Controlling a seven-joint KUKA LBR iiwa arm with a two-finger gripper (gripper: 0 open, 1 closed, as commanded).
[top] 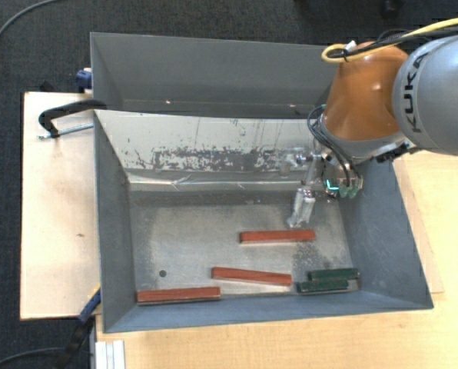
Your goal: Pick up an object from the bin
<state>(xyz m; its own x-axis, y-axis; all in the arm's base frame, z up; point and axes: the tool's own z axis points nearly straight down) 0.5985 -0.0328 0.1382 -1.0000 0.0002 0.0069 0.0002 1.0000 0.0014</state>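
One arm (383, 91), vertical over rearmost red bar (277, 237).

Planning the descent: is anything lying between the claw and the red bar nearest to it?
Nothing visible. The claw hangs over the right end of the upper red bar, which lies alone on the bin floor. The middle red bar, the left red bar and the green bar lie apart from it, toward the near side.
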